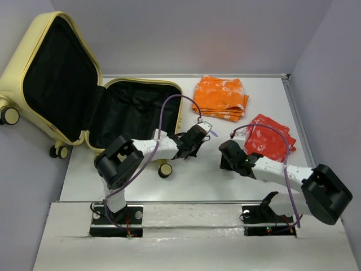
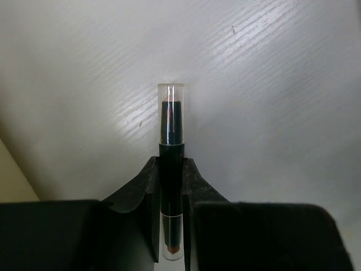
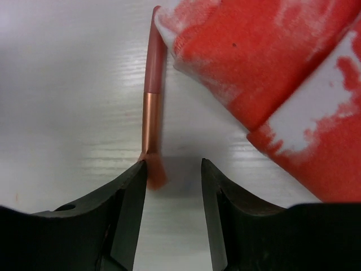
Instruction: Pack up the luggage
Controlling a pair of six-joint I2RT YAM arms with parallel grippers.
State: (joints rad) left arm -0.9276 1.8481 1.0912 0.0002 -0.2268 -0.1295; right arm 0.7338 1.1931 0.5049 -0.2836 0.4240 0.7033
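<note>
White tabletop [image 1: 225, 186], grey walls [image 1: 197, 34] round it. The luggage [image 1: 17, 73] lies unzipped at the far left corner. Its lid leans up against the left wall and its black-lined base lies flat on the table just beyond my left arm. My left gripper [image 2: 171, 169] is clamped on a black stick with a clear cap [image 2: 171, 121], which pokes out ahead of the fingers over bare table. My right gripper [image 3: 174, 169] has its jaws parted partway and grips nothing. A coral and copper stick [image 3: 150, 113] lies on the table, its near end touching one finger. Its far end meets the edge of the red cloth [image 3: 271, 84] and is perhaps tucked under it, though I cannot be sure. An orange folded cloth [image 1: 220, 97] lies farther back, apart from both grippers.
</note>
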